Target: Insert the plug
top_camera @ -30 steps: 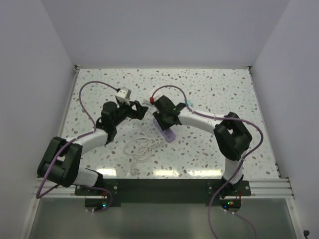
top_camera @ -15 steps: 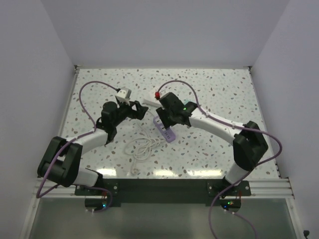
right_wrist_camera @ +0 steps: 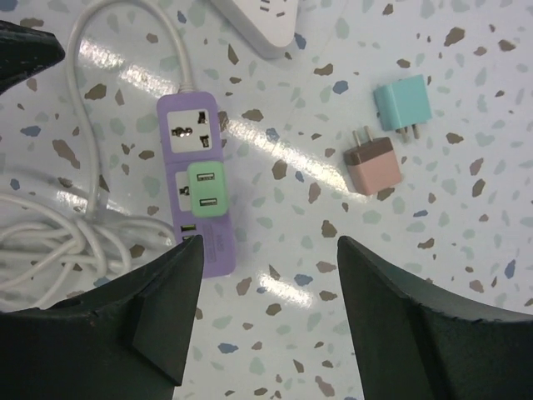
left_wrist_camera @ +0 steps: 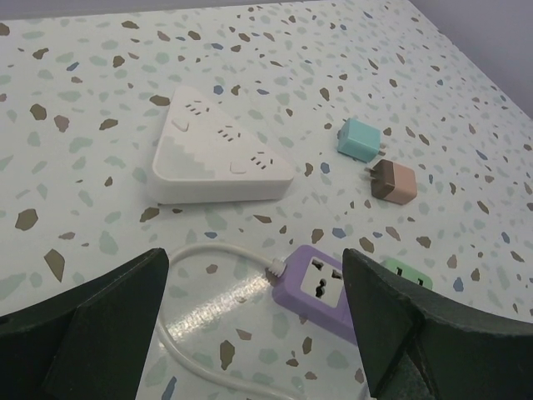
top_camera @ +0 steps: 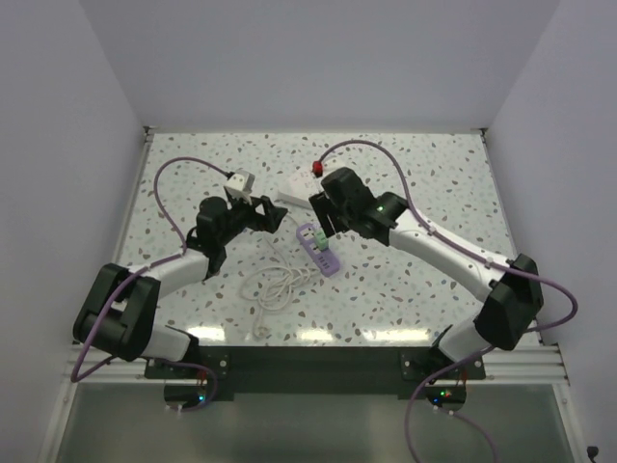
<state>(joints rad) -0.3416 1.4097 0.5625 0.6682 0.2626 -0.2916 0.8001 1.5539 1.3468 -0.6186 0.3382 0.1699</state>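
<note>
Where plug sits, it seems inserted

Speckled table had a purple power strip lying flat on it. A white triangular strip sat just past its cord end. Its white cord was bunched up alongside, and a teal adapter and a pink adapter lay near the opposite side.

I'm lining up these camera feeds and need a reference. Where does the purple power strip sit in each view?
Top external: the purple power strip lies near the picture's centre, slanted.
Left wrist: the strip is at the bottom, right of centre.
Right wrist: the strip is left of centre, running top to bottom.
Shared landmark: the white triangular socket block, near the strip in every view.
</note>
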